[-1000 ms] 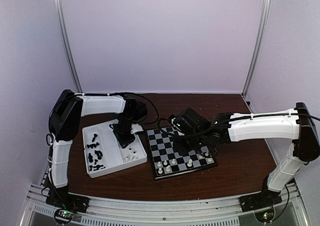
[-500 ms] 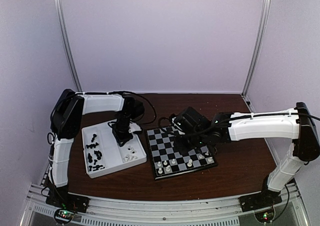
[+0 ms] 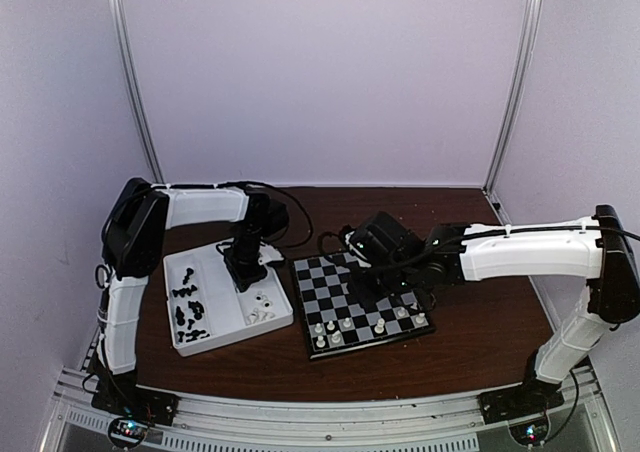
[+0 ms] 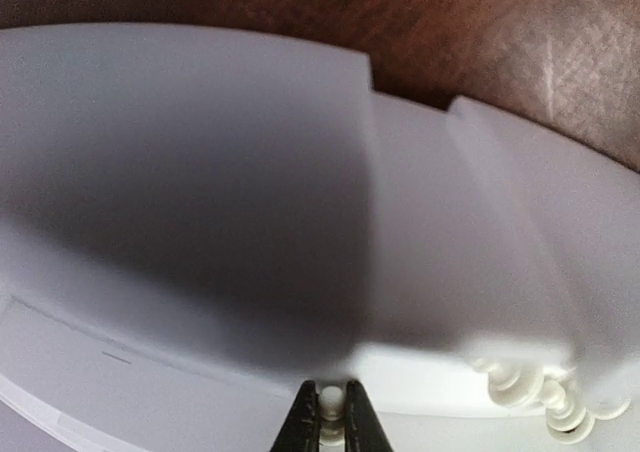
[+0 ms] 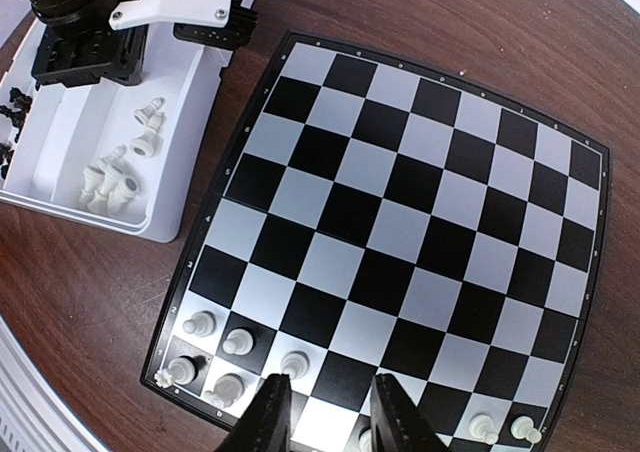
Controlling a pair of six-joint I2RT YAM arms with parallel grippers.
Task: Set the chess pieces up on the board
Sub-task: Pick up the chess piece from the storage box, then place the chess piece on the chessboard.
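The board (image 3: 345,290) lies right of centre; it fills the right wrist view (image 5: 400,232). Several cream-white chess pieces (image 5: 237,343) stand on its two near rows, at the left corner and at the right (image 5: 484,429). My left gripper (image 4: 329,394) is over the white tray (image 3: 222,290) and is shut on a small cream-white piece (image 4: 329,402). From above, the left gripper (image 3: 243,264) hangs over the tray's right compartment. My right gripper (image 5: 328,397) is open and empty above the board's near rows, beside a white pawn (image 5: 294,363).
The tray holds loose white pieces (image 5: 118,177) in its right compartment and black pieces (image 3: 190,307) in its left one. More white pieces (image 4: 560,402) lie just right of my left fingers. Brown table surrounds the board and tray; cables run behind them.
My left gripper has lifted a little and drawn back over the tray's right compartment. The right arm has barely moved.
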